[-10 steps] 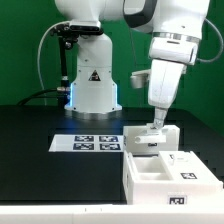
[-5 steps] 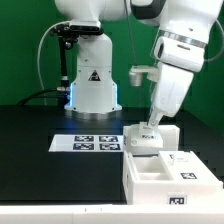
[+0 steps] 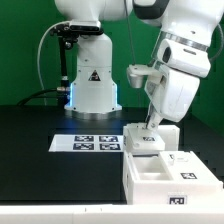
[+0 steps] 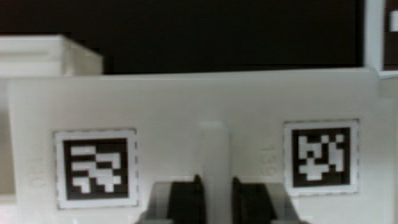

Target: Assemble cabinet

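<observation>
We see the cabinet in separate pieces at the exterior view's right side of the black table (image 3: 35,160). A large box piece (image 3: 145,196) stands nearest the camera with its open compartments facing up. A small box piece (image 3: 166,135) is held by the gripper just behind it, touching or nearly so. The arm leans down over the small piece, and the gripper (image 3: 152,124) is at its top.

From the wrist view, the two dark fingers (image 4: 173,203) stand close together on either side of a narrow raised ridge (image 4: 214,150). The ridge runs between two square tags (image 4: 96,160) on a white face of that piece. The fingers look as if they meet the ridge.

The marker board (image 3: 95,143) lies flat in front of the robot base (image 3: 92,85), apart from the pieces. We judge the job to be at an early or middle stage. Nothing looks joined into a closed cabinet, so the small piece must yet be fitted and any further panels added.
</observation>
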{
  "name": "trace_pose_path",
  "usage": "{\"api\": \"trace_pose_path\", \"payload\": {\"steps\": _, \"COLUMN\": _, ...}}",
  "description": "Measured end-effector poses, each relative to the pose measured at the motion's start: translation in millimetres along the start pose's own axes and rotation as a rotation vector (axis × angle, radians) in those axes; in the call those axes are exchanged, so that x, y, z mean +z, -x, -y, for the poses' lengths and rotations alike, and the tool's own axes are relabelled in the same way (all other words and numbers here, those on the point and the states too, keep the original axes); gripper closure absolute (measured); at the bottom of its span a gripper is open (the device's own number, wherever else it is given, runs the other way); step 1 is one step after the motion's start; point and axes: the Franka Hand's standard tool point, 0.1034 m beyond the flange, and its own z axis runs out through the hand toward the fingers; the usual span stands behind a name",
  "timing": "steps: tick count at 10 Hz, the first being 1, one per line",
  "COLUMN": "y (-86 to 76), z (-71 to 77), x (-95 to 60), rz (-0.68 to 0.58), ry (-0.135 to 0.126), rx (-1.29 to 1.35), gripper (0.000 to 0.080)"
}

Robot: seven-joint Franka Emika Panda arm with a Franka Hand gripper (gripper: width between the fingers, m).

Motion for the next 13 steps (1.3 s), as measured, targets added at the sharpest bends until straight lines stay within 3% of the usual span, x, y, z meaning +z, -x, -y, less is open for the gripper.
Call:
{"api": "trace_pose_path", "payload": {"steps": 4, "y": 11.5, "z": 10.6, "x": 12.0, "rz": 0.031, "ry": -0.057, "rx": 0.011, "gripper": 0.0733}}
{"api": "trace_pose_path", "payload": {"steps": 9, "y": 15.7, "z": 7.5, "x": 14.7, "rz": 0.029, "ry": -0.059, "rx": 0.011, "gripper": 0.0733}}
{"api": "trace_pose_path", "payload": {"steps": 13, "y": 5.0, "z": 6.3, "x": 10.2, "rz": 0.023, "ry": -0.049, "rx": 0.001, "gripper": 0.0733}}
